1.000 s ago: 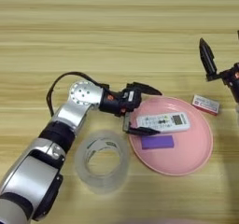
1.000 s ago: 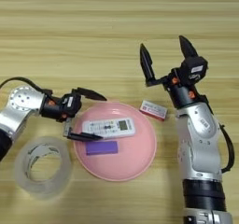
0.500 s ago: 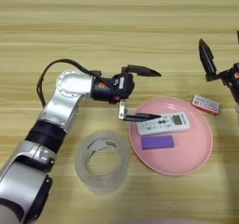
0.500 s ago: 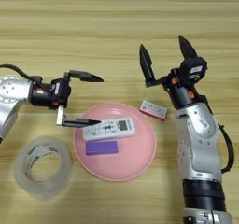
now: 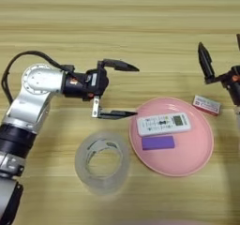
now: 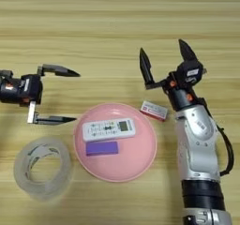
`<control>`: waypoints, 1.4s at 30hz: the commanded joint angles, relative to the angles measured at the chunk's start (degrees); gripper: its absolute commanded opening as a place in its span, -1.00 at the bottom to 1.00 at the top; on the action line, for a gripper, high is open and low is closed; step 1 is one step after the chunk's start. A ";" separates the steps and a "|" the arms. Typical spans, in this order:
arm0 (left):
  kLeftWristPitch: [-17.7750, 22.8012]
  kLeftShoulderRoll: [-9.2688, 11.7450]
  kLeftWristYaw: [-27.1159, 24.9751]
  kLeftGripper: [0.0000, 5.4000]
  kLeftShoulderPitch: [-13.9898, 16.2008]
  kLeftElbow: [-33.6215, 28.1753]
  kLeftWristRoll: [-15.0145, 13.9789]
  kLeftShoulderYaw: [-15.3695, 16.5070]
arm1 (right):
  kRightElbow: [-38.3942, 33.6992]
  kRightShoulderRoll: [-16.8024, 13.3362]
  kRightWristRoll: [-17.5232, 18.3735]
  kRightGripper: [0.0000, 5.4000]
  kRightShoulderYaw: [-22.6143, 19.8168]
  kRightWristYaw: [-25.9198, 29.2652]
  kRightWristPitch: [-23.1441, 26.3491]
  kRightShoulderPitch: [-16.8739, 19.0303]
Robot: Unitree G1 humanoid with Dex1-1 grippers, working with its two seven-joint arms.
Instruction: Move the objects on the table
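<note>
Left tool (image 5: pixel 117 89) is being held wide open just left of the pink plate (image 5: pixel 197 153) | white remote (image 5: pixel 164 124) is lying on that plate, above a purple block (image 5: pixel 158 142) | tape roll (image 5: pixel 102 165) is sitting on the table (image 5: pixel 117 22), lower left | right tool (image 6: pixel 164 62) is being held spread open, idle, above a small box (image 6: pixel 154 110) | any next grasp is best being lined up squarely across the tape roll.

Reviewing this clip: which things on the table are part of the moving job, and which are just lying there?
Part of the job:
white remote, lying on the plate
pink plate
clear tape roll
left gripper, jaws open, beside the plate

Just lying about:
purple block on the plate
small white box
right gripper, open, idle
</note>
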 commanded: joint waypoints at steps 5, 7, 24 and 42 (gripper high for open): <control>2.48 5.53 -3.88 0.99 4.37 -2.86 -0.73 -0.13 | 3.58 0.79 -4.80 1.00 0.37 -4.39 -4.12 -0.78; 2.72 6.70 -4.43 0.99 5.80 -3.27 -0.31 -0.25 | 4.11 0.89 -5.71 1.00 0.23 -5.62 -4.79 -0.86; 0.47 7.95 -4.09 0.99 7.39 1.87 5.89 -4.53 | 9.75 0.66 -14.16 1.00 -0.70 -17.57 -6.96 -2.01; -1.75 6.87 -3.86 0.43 6.03 5.04 8.11 -8.27 | 10.03 0.59 -14.81 1.00 -0.06 -19.52 -6.89 -2.14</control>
